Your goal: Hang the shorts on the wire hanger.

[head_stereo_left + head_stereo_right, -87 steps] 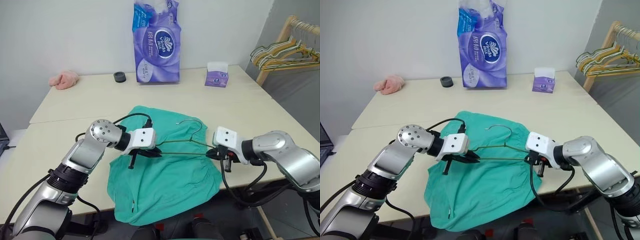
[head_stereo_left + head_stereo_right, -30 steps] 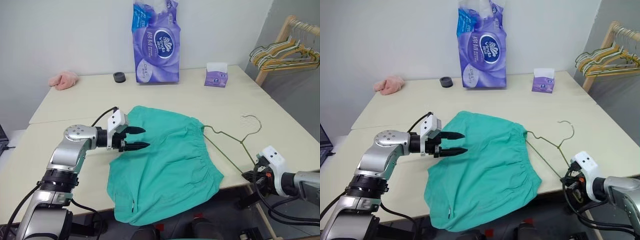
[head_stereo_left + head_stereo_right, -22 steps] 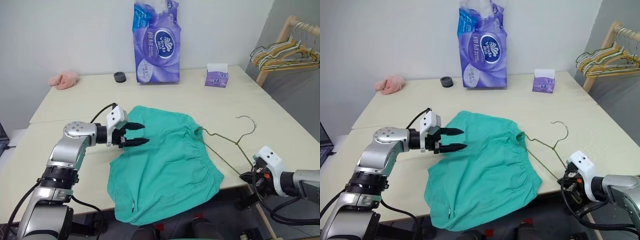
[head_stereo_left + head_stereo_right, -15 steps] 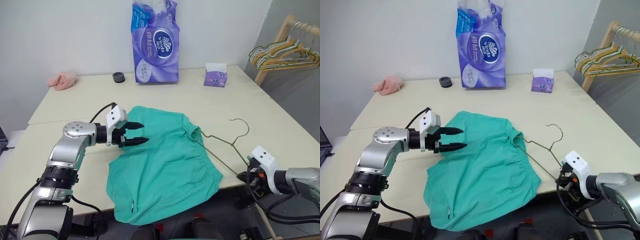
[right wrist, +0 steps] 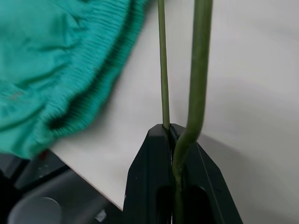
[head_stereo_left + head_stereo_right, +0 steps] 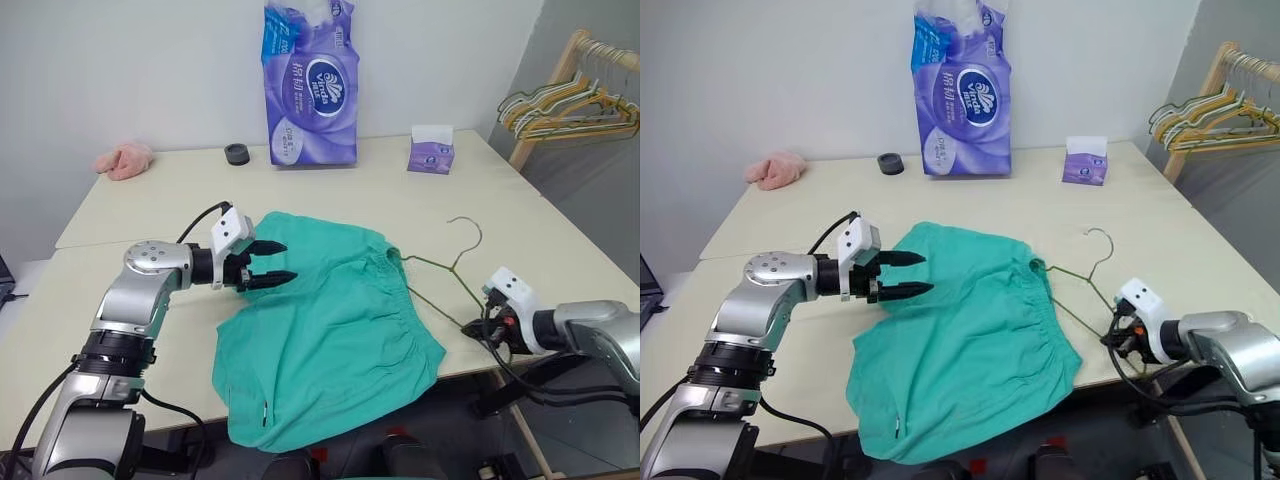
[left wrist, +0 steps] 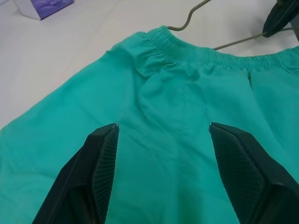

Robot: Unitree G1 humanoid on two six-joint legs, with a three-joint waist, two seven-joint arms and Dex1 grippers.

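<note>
Spread across the pale counter (image 6: pixel 330 205), the shorts (image 6: pixel 330 330) are lying flat; left fingers (image 6: pixel 272 264) are hovering spread above them, right fingers (image 6: pixel 1116 338) are pinching the wire hanger (image 6: pixel 440 270), which risks twisting loose or snagging the waistband.

Both arms: silver-grey metal links, black joint collars, white boxy wrist housings, loose black cables looped along them. Left gripper (image 6: pixel 281 261) and right gripper (image 5: pixel 172 135): black tapered fingers (image 7: pixel 100 175), cross-hatched texture on inner pads.
</note>
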